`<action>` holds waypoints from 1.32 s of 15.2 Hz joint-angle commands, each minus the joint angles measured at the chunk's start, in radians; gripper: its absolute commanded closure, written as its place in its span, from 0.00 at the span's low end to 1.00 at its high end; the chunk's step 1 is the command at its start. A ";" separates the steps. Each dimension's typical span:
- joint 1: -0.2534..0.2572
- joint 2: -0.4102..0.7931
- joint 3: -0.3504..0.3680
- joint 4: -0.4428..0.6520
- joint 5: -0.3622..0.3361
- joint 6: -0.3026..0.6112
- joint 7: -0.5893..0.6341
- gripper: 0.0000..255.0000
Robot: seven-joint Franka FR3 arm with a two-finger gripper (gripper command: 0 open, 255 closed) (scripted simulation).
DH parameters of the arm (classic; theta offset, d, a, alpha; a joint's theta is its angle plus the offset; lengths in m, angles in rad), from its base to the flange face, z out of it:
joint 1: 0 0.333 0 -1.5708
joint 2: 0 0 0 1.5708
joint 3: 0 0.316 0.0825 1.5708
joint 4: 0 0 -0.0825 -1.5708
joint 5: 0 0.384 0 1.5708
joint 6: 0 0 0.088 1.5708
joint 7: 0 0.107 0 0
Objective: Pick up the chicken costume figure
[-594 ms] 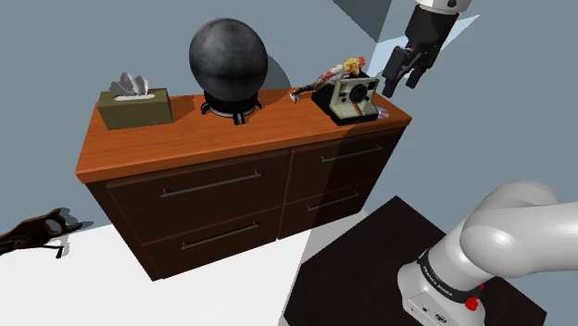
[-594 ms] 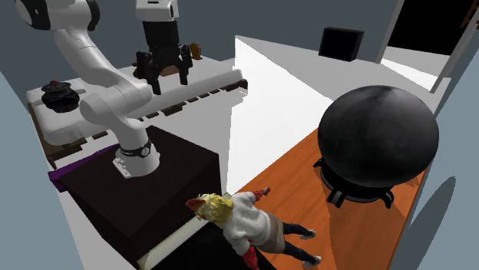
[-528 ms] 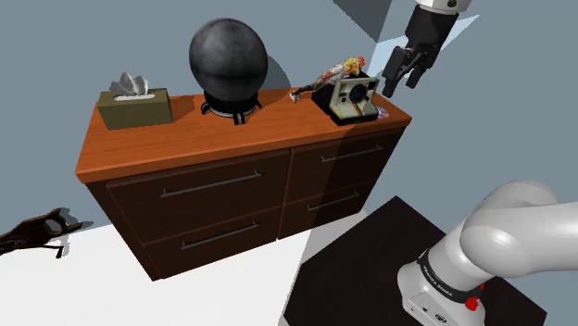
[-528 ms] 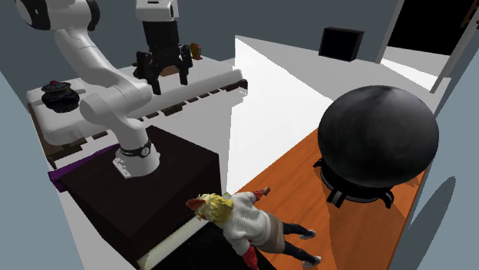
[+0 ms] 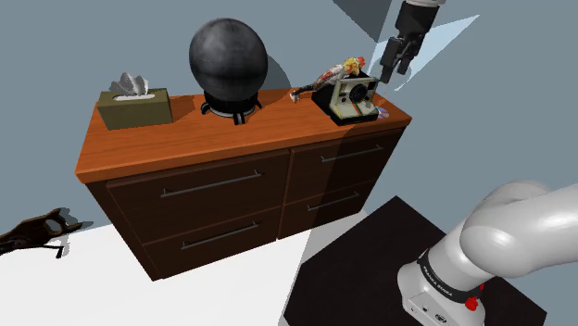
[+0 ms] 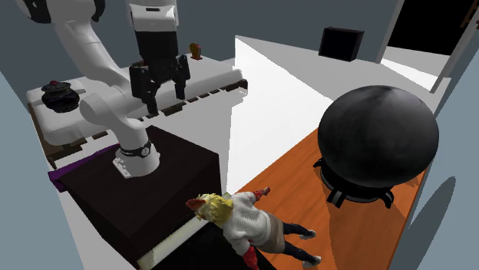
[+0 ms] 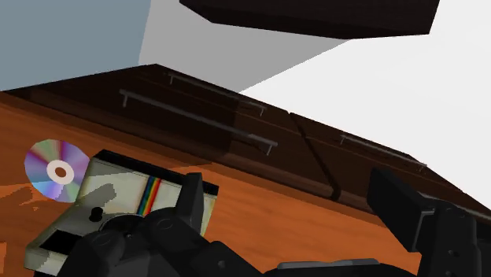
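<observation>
The wooden dresser point(image 5: 185, 139) carries a black sphere point(image 5: 229, 57) on a stand, a tissue box point(image 5: 135, 109) (tissues point(image 5: 130, 85) poking out) and an instant camera point(image 5: 352, 97). The chicken costume figure point(image 5: 329, 73) leans lengthwise across the camera. Its head is raised toward the dresser's end and its feet point at the sphere; its face is hard to make out. The gripper point(image 5: 394, 72) hangs in the air beside that end, fingers apart, holding nothing.

White-bodied chicken costume figure point(image 5: 333, 71) leans tilted against the instant camera point(image 5: 353, 98).
</observation>
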 commanded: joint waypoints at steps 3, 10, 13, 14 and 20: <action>0.003 0.152 -0.064 0.138 -0.015 -0.009 -0.142 0.00; -0.005 0.456 -0.148 0.438 0.007 -0.046 -0.385 0.00; -0.022 0.603 -0.170 0.601 0.031 -0.083 -0.486 0.00; -0.030 0.654 -0.175 0.661 0.041 -0.099 -0.519 0.00; -0.094 0.939 -0.178 1.021 0.091 -0.206 -0.666 0.00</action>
